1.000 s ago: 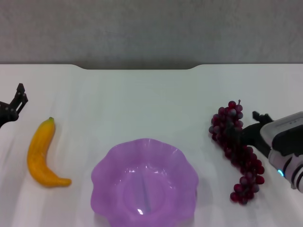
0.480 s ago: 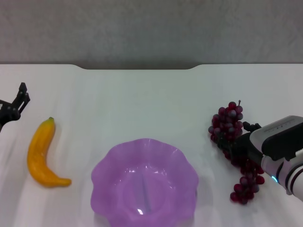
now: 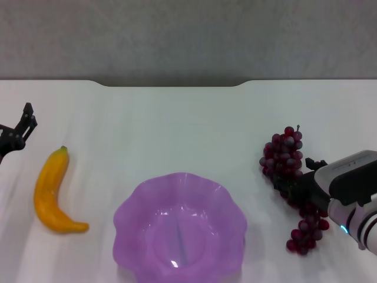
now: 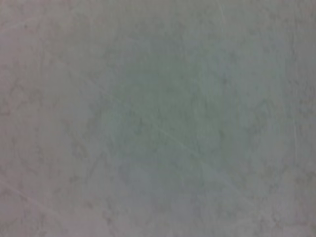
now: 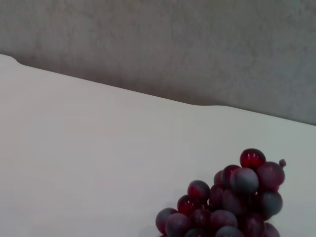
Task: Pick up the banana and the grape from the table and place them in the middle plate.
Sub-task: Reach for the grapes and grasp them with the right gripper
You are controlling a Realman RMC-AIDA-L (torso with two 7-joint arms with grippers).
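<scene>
Right gripper point(image 3: 294, 187) sits at the grape point(image 3: 290, 177) mid-bunch, right of the middle plate point(image 3: 179, 227); whether it's closed can't be judged. Bunch looks floppy and knobbly: grip mid-cluster. Left gripper point(image 3: 20, 127) idles far-left.

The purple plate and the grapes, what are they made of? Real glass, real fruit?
The middle plate looks like translucent plastic or tinted glass: light passes through it and one glint shows. The grape bunch looks artificial, probably plastic: uniformly round beads with a frosted grey coating. Neither can be confirmed by sight.
</scene>
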